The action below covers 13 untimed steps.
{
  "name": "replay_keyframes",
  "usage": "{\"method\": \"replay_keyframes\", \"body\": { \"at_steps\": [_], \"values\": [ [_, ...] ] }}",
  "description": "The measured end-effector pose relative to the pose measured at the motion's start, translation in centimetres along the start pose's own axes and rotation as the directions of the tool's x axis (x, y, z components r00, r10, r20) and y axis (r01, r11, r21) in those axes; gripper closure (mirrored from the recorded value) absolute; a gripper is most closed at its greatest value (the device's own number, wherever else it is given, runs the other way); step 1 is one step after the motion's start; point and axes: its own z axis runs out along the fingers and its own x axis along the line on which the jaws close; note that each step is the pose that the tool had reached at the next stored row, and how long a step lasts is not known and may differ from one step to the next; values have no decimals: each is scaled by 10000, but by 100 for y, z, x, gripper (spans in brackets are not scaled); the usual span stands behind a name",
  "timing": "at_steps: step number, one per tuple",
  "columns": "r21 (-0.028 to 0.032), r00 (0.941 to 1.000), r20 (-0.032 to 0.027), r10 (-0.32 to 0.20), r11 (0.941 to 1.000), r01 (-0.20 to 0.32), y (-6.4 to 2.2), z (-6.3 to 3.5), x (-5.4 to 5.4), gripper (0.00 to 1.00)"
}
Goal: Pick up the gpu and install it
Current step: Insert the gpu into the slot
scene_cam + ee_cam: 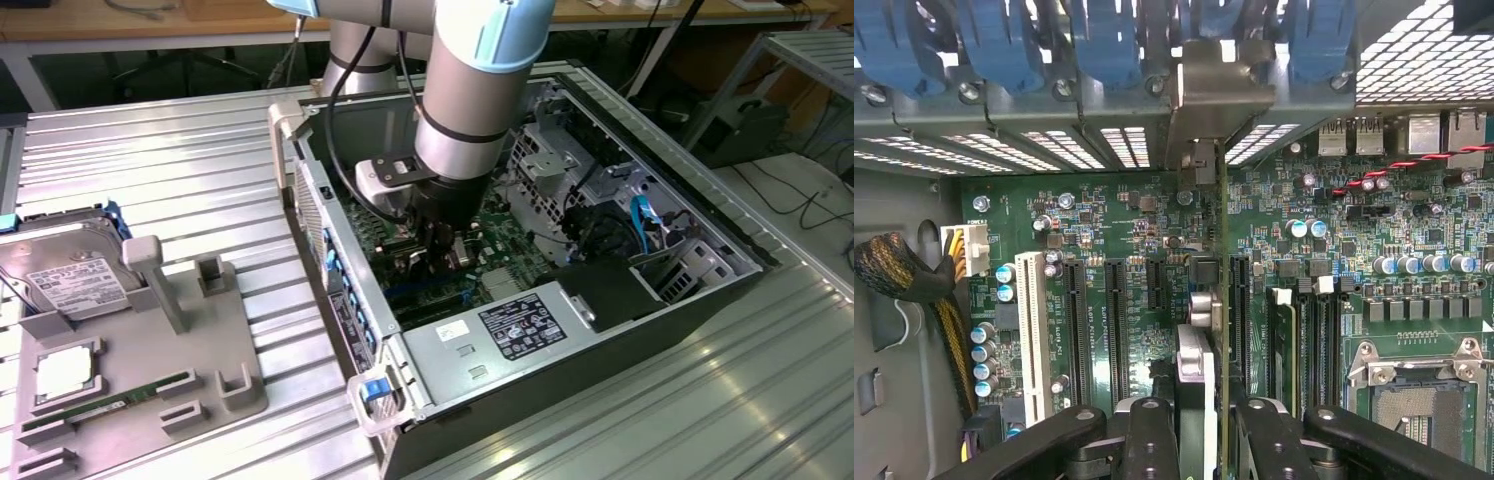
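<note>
Evidently the install step is in hand: the gripper [1209, 425] clamps the gpu [1220, 110] edge-on (bracket ahead of its fingers) over the motherboard [1104, 225]; seating likely calls for exact slot alignment.

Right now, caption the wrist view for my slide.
Jaws grip the gpu edge-on over the motherboard, its bracket by the blue clips.
</note>
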Motion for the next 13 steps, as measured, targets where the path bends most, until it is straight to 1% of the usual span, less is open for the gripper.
{"method": "replay_keyframes", "body": {
  "at_steps": [13],
  "values": [
    [-8,10000,-4,-5,10000,5,1,16,-7,72]
  ]
}}
